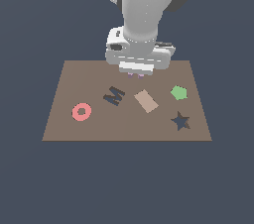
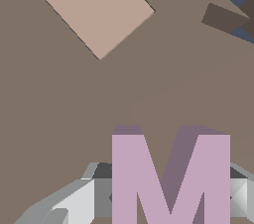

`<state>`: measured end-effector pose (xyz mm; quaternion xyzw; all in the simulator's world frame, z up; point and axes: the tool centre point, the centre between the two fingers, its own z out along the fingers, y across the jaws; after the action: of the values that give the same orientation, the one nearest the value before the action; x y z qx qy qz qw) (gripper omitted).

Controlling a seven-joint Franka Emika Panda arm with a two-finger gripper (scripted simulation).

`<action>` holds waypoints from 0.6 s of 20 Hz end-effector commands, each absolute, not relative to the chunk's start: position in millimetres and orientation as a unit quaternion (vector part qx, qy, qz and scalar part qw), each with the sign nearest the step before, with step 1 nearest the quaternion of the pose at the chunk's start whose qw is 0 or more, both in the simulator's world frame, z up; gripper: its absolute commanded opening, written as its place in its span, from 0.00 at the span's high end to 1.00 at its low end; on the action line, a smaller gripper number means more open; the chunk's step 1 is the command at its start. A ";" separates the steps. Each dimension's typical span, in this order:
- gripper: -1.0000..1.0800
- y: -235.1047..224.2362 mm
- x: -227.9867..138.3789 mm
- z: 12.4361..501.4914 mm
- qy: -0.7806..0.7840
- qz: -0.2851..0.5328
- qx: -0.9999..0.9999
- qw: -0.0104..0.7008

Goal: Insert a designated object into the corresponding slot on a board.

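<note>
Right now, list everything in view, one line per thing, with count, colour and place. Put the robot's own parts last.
board: one, brown, flat under the arm.
red ring: one, red, on the board towards the exterior view's left.
M-shaped slot: one, nearly black, tilted, between ring and tan rectangle.
tan rectangle: one, tan, mid-board.
green pentagon: one, green, towards the exterior view's right.
dark star: one, dark blue, nearer the camera than the pentagon.
lilac M piece: one, pale purple, between the fingers.
arm: one, white and grey, above the board's far edge.
hand: one, shut on the M piece.
</note>
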<state>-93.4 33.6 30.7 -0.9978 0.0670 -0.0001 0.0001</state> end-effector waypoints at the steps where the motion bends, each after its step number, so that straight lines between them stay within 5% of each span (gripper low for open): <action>1: 1.00 33.0 -93.3 29.9 0.067 0.000 -0.998 0.000; 12: 1.00 33.8 -92.2 30.7 0.077 0.000 -0.997 0.000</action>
<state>-92.9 33.9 30.7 -0.9974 0.0728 0.0002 0.0002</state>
